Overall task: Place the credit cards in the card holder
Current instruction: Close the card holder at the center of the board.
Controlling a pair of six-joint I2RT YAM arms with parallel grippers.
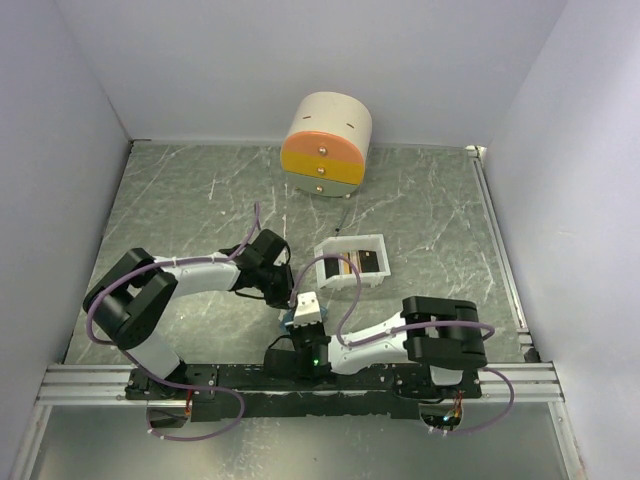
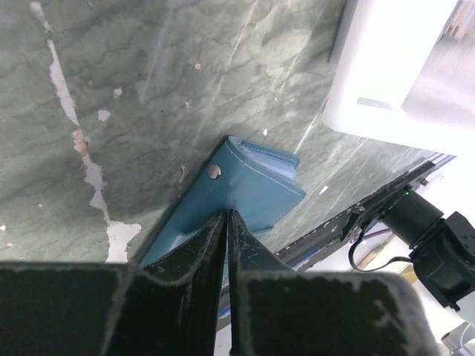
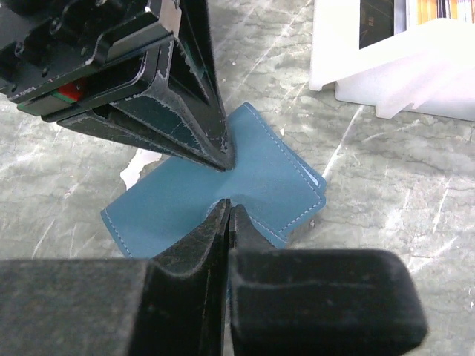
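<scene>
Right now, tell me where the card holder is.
Top view: the card holder lies centre, near the table's front edge, between the left claw and right claw, down-left of the white tray.

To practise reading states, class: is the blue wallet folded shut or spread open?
It looks folded shut: the wallet shows stacked stitched layers at its corner, and no inner slots are visible.

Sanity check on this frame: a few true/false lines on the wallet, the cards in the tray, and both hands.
1. The card holder lies on the table, outside the white tray. True.
2. The left hand and right hand both have their tips at the card holder. True.
3. The right hand is wide open. False: its fingers are shut.
4. The credit cards are in the round drawer box. False: they sit in the white tray.
</scene>
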